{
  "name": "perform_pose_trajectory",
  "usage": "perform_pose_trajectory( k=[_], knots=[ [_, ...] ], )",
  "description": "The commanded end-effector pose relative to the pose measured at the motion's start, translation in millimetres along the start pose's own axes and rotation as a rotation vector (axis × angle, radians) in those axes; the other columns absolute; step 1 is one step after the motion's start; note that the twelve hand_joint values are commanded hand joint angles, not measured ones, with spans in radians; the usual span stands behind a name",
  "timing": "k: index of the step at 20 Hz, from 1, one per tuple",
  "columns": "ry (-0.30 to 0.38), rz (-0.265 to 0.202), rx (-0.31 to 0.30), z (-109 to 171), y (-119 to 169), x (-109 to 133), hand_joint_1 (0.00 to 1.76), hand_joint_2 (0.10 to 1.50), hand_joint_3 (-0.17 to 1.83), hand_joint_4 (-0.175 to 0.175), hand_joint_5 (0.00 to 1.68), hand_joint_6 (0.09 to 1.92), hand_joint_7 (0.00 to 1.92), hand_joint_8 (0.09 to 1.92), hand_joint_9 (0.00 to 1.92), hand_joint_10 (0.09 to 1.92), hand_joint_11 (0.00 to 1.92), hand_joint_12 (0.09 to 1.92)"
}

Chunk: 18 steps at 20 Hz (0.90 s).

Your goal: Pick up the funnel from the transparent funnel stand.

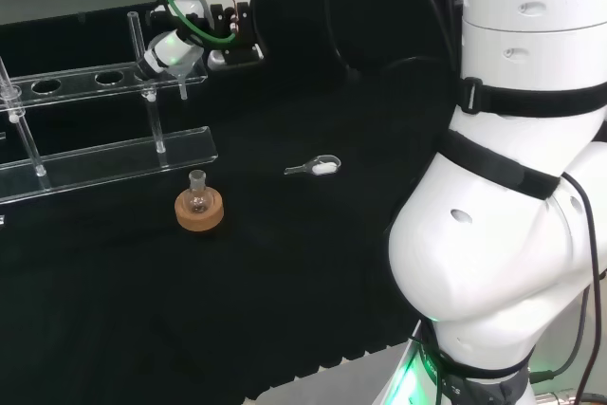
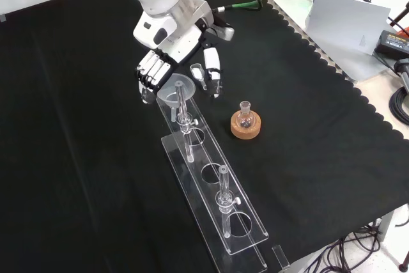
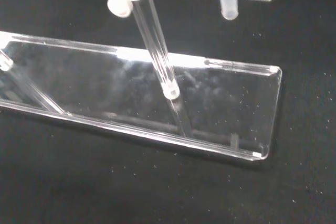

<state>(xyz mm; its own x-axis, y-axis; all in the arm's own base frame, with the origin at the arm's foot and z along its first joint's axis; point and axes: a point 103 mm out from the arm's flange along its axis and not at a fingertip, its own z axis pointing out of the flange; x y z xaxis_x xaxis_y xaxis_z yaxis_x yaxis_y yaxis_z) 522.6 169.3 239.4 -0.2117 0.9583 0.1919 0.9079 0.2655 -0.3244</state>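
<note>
Hovering hand (image 2: 156, 68) flanks funnel (image 2: 178, 89) seated in stand (image 2: 214, 204).

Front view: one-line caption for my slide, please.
The hand reaches over the funnel seated in the transparent funnel stand, fingers not closed around it.

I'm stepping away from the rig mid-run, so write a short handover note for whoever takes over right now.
Hand: the black and white hand is at the far end of the transparent funnel stand in the front view, fingers on either side of the clear funnel, not closed on it.
Things: the funnel sits in the stand's end hole. A small round glass flask on a cork ring and a small white scoop lie on the black cloth nearby.
Done: approach.
Left: close on the funnel and lift it out.
</note>
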Motion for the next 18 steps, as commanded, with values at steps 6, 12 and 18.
perform_pose_trajectory(
  k=[6,12,18],
  knots=[
    [-0.009,-0.015,0.006,-0.1,-0.5,7.1,0.48,0.71,0.0,-0.003,0.14,0.09,0.13,0.59,0.06,0.84,0.0,1.25],
    [-0.013,-0.011,0.011,3.7,-1.2,2.5,0.49,0.71,0.0,-0.003,0.14,0.09,0.13,0.59,0.07,0.84,0.0,1.25],
    [-0.044,-0.023,-0.007,1.7,-0.2,2.4,0.57,0.7,0.0,-0.006,0.16,0.09,0.16,0.6,0.09,0.84,0.0,1.25]
  ],
)
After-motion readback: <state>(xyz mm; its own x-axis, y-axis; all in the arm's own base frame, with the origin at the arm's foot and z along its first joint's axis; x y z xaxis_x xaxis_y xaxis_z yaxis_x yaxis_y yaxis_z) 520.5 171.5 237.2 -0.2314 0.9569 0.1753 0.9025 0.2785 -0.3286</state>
